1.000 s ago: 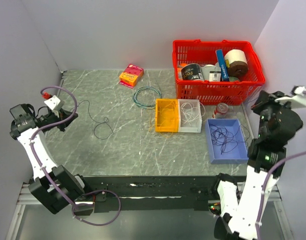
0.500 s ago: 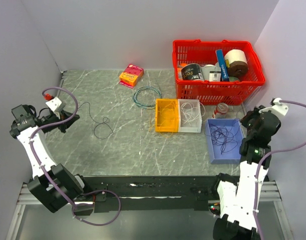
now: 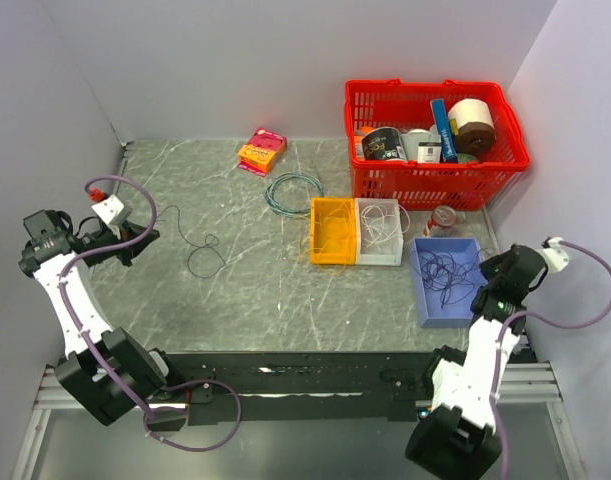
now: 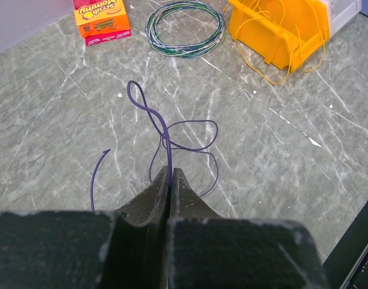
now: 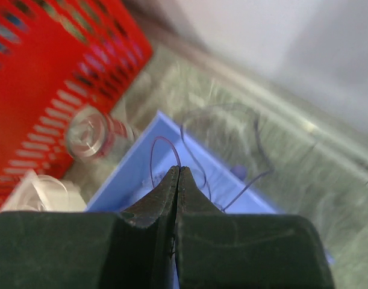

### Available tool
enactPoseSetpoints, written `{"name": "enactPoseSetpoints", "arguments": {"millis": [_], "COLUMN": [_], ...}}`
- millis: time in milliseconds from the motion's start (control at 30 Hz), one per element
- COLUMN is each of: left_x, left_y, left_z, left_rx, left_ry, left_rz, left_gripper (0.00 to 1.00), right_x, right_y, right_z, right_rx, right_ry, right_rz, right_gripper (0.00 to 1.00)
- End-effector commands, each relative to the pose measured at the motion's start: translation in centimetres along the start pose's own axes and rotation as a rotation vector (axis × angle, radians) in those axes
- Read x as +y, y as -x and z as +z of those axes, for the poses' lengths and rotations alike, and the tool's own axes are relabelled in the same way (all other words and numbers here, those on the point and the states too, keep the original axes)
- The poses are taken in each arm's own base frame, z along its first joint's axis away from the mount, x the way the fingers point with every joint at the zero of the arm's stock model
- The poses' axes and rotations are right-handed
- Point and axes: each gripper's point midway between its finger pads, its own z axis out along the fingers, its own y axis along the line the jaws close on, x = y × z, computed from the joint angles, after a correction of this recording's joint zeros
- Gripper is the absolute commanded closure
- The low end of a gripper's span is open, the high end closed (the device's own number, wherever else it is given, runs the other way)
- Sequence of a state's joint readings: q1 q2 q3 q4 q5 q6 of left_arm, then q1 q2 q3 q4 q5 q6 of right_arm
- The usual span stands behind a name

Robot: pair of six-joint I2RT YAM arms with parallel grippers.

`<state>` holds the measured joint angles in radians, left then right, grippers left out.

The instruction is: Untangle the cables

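Observation:
One dark purple cable lies looped on the marble table, and my left gripper is shut on its near end at the table's left side. More dark purple cables lie heaped in the blue bin. My right gripper hangs low over that bin's right edge, shut, with a thin purple strand arching up from its tips. Yellow cables fill the yellow bin and white ones the clear bin.
A blue-green wire coil lies behind the bins. A red basket of groceries stands at the back right with a small can in front of it. A pink-orange candy box sits at the back.
My right arm has come down from high at the right and swung in over the blue bin. The left arm has barely moved and keeps its grip.

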<state>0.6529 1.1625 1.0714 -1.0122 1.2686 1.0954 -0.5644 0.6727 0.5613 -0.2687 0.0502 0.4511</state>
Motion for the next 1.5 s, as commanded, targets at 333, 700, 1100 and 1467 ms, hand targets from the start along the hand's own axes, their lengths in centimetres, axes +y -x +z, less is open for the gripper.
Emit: {"name": "enactPoseSetpoints", "arguments": {"millis": [333, 700, 1100, 1467], "left_x": [-1.9, -6.0, -11.6, -13.5], "left_y": [3.2, 9.5, 16.8, 20.8], "left_z": [1.2, 5.5, 5.6, 3.2], "left_rx": [-0.054, -0.019, -0.039, -0.103], "left_ry": [-0.082, -0.22, -0.311, -0.343], "left_rz": [0.073, 0.07, 0.123, 0.183], "left_gripper": [0.99, 0.99, 0.99, 0.99], "right_x": [5.4, 23.7, 38.8, 45.6], "right_y": [-0.5, -2.3, -13.4, -17.5], "right_z": [0.2, -13.6, -36.8, -35.9], "right_rx": [0.108, -0.011, 0.039, 0.072], "right_ry": [0.197, 1.13, 2.086, 1.989], "right_rz": [-0.16, -0.597, -0.651, -0.744], "right_gripper": [0.0, 0.0, 0.0, 0.02]}}
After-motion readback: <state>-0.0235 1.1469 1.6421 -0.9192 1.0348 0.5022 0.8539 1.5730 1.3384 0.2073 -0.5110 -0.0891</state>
